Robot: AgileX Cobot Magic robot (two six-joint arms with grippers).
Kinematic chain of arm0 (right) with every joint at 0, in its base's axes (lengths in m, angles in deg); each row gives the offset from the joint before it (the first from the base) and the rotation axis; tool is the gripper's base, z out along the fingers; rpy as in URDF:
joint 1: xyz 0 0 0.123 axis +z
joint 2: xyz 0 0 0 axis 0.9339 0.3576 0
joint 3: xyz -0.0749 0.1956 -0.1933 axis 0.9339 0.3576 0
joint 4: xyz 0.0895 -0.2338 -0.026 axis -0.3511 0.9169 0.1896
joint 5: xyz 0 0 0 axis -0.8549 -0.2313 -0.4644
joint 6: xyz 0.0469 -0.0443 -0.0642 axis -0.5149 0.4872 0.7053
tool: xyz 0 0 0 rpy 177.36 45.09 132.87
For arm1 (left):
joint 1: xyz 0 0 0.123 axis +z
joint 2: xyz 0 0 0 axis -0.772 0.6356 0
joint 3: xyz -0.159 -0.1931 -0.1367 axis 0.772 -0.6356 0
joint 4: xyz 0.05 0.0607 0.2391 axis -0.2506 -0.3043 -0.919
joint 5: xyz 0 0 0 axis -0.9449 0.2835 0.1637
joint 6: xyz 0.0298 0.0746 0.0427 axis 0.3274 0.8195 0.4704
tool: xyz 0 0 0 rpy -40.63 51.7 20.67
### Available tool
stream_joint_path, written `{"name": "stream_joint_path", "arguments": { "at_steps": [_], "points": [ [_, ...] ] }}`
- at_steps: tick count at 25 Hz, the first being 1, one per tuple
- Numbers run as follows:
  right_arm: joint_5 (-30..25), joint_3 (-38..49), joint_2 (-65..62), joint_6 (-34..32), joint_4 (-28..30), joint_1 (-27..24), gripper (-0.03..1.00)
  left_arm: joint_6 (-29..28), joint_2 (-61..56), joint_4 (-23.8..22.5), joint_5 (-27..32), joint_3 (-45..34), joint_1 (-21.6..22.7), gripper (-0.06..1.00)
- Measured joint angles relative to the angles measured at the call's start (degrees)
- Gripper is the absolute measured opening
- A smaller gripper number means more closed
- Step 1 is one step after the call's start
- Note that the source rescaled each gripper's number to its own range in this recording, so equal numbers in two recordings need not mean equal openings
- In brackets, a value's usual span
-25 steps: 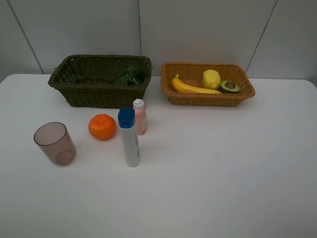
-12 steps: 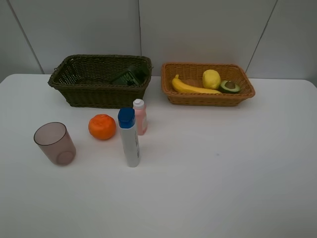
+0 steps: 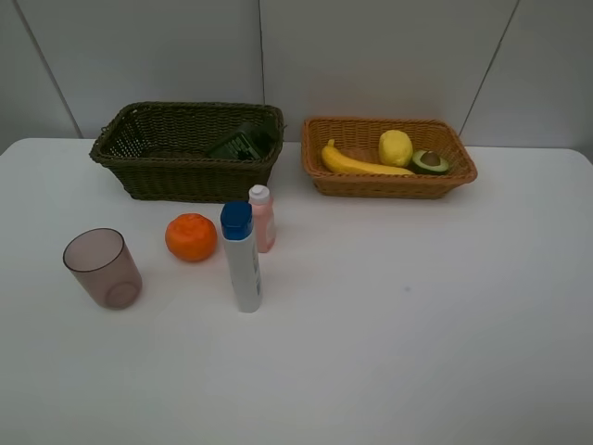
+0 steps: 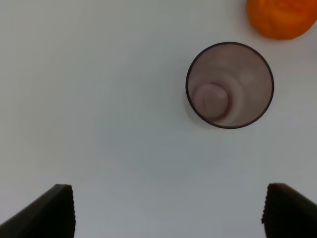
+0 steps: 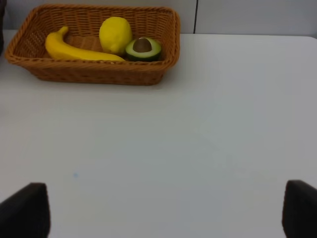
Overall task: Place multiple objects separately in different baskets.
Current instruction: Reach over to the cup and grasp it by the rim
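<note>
The dark olive basket [image 3: 139, 171] at back left holds the dark green bottle [image 3: 243, 142]. Inside the orange-tan basket [image 3: 389, 185] lie the banana [image 3: 357, 164], lemon [image 3: 396, 147] and halved avocado [image 3: 430, 161]. On the table stand the mauve cup [image 3: 102, 268], orange [image 3: 191, 236], small pink bottle [image 3: 262, 219] and white blue-capped bottle [image 3: 242, 258]. Neither arm shows in the high view. My left gripper [image 4: 168, 210] is open above the table, apart from the cup [image 4: 229, 85] and orange [image 4: 282, 19]. My right gripper [image 5: 166, 210] is open, well short of the tan basket [image 5: 94, 74].
A white tabletop [image 3: 417, 315] spreads to the front and right of the objects. Grey wall panels [image 3: 371, 56] rise just behind both baskets.
</note>
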Motion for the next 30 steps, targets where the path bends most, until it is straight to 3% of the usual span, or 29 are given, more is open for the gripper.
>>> {"name": "stream_joint_path", "arguments": {
  "at_steps": [15,30],
  "points": [
    [0.0,0.0,0.0,0.0,0.0,0.0,0.98,4.6,19.1,1.0,-9.7,0.0,0.0,1.00],
    [0.1,0.0,0.0,0.0,0.0,0.0,0.98,6.7,30.3,3.0,-19.7,0.0,-2.3,1.00]
  ]
}}
